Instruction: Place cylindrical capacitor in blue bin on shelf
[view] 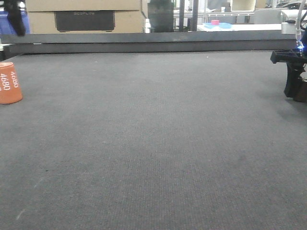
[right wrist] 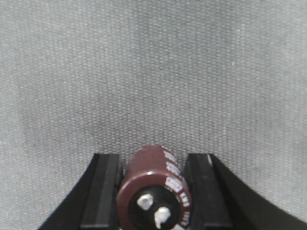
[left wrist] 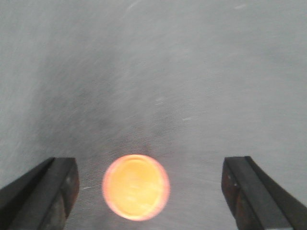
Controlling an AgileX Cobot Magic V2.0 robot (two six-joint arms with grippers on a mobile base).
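Note:
My right gripper is shut on a dark brown cylindrical capacitor with white print and two metal terminals facing the camera, just above the grey mat. In the front view the right gripper sits at the far right edge. My left gripper is open, its fingers wide apart above an orange cylinder's round top. That orange cylinder, marked 4680, stands at the far left of the front view, below the left gripper. The steel-railed shelf is not clearly in view; a blue shape shows at the top left.
The dark grey mat covers the table. A grey ledge runs along its far edge. Behind it stand a cardboard box and a light blue tray holding a pink item.

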